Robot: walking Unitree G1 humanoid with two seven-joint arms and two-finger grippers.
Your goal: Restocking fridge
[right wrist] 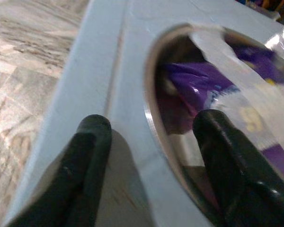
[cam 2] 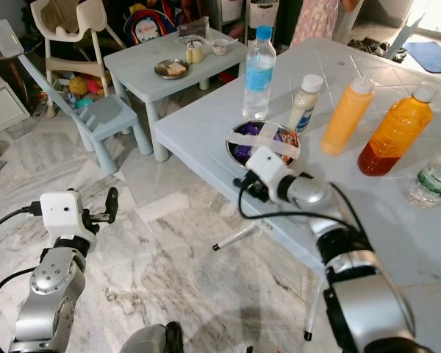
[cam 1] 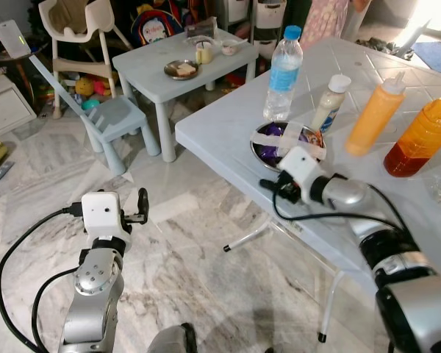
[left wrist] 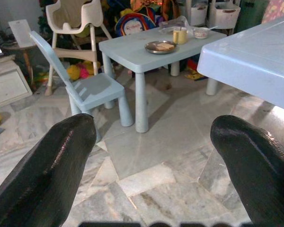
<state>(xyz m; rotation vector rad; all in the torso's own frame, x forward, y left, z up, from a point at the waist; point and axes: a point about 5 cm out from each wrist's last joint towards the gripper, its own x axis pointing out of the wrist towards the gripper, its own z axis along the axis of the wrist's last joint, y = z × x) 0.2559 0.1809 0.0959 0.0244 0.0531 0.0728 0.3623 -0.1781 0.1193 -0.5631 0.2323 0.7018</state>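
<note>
Right now my right end effector (right wrist: 149, 165) sits at the near rim of the steel bowl (cam 1: 261, 151) on the pale blue counter (cam 1: 220, 140), its two fingers spread apart: one finger (right wrist: 85, 161) rests on the counter surface outside the rim, the other finger (right wrist: 232, 161) reaches over the rim into the bowl, so the metal edge lies between them without being pinched. The bowl holds something in purple wrapping and is crossed by strips of white tape (cam 1: 283, 138). Just behind it stand a water bottle (cam 1: 283, 73) with a blue cap and a white squeeze bottle (cam 1: 328, 103); further along the counter are an orange squeeze bottle (cam 1: 375, 114) and a bottle of amber liquid (cam 1: 420, 140). My left end effector (left wrist: 154, 156) hangs high over the marble floor (cam 1: 184, 243), well apart from the counter, fingers wide and holding nothing. Beyond it I see a small blue table (left wrist: 146, 54) carrying a plate (left wrist: 160, 46) and a cup (left wrist: 181, 35), with a small blue chair (left wrist: 87, 87) beside it.
</note>
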